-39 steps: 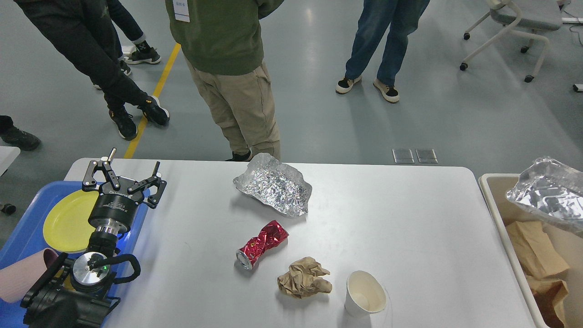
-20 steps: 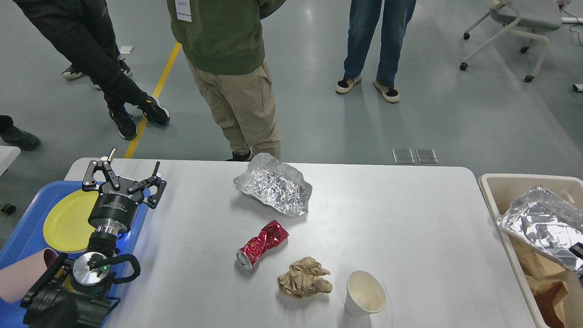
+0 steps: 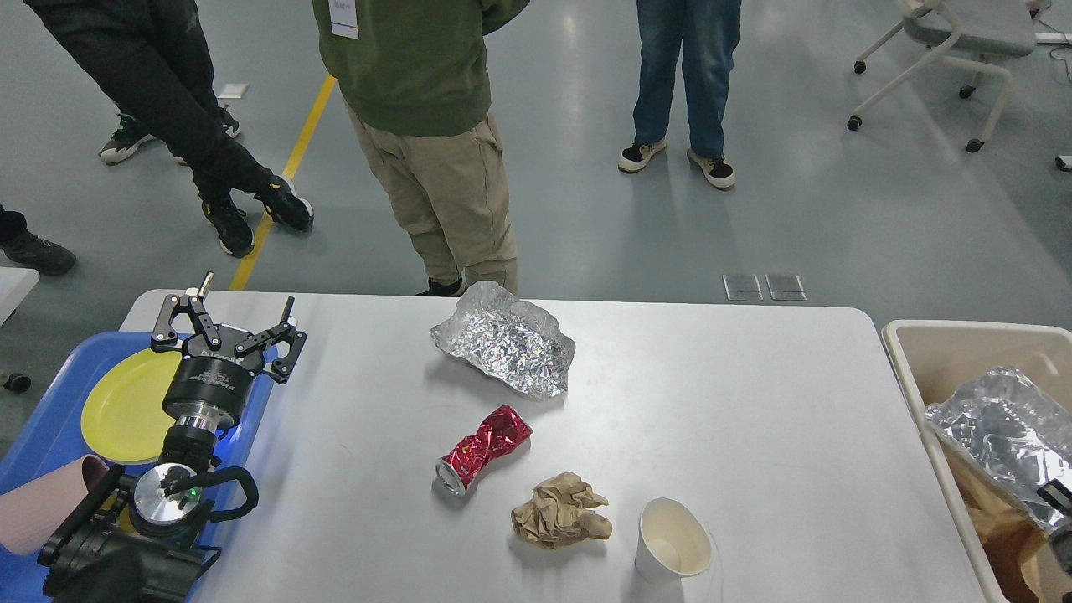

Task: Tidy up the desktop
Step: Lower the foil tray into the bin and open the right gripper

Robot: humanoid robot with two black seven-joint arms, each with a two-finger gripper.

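Note:
The white desktop [image 3: 737,402] holds a crumpled foil tray [image 3: 504,347], a crushed red can [image 3: 483,448], a brown paper ball [image 3: 559,521] and a white paper cup [image 3: 672,543]. My left gripper [image 3: 244,303] is open and empty, hovering over the desktop's left edge beside the blue tray [image 3: 50,419]. Of my right gripper [image 3: 1059,502] only a dark bit shows at the right edge. It is against a second piece of foil [image 3: 1001,431] that lies in the beige bin [image 3: 909,360]. Its fingers are hidden.
The blue tray holds a yellow plate [image 3: 126,402] and a pink cup [image 3: 42,502]. The bin also holds brown paper [image 3: 1001,536]. One person stands close behind the desktop's far edge, others farther back. An office chair [image 3: 955,42] stands far right.
The foil at the right has dropped from above the bin down into it, with my right gripper following. My left arm has not moved. The people have shifted a little.

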